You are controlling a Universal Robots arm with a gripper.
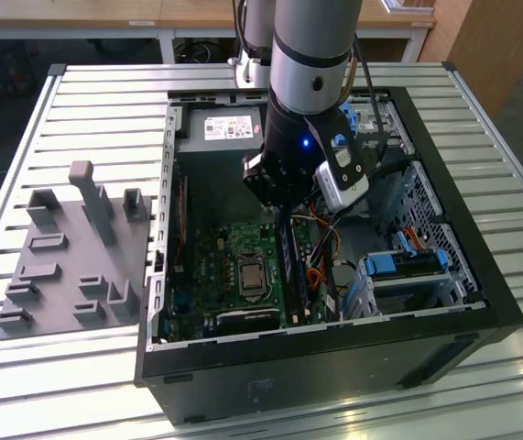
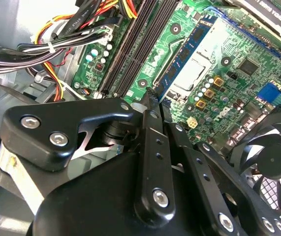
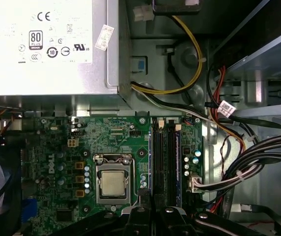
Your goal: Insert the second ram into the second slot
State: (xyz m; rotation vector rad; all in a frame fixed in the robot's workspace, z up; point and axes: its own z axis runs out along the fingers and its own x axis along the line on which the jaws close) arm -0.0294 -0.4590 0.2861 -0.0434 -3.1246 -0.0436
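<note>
Black metal fingers (image 2: 147,128) of the gripper (image 2: 156,101) stood pressed nearly together. As I read the second wrist view, they pinched the second ram (image 2: 187,51) between them. This dark-blue stick ran out from the fingertips over the board, just beside the processor socket (image 2: 199,66), between the socket and the black memory slots (image 2: 130,44). I could not tell whether its lower edge sat in a slot.

I judged the stick to be light and stiff, but fragile: a thin board with small chips on its face. I supposed also fine contacts along one long edge. To me the safe hold was on the two flat faces near the upper edge, away from those contacts. It would bear force only along its own plane; tilted, it may jam or crack.

On the far side of the slots from the socket lay bundled cables (image 2: 61,44). The case wall (image 1: 481,275) enclosed everything.
</note>
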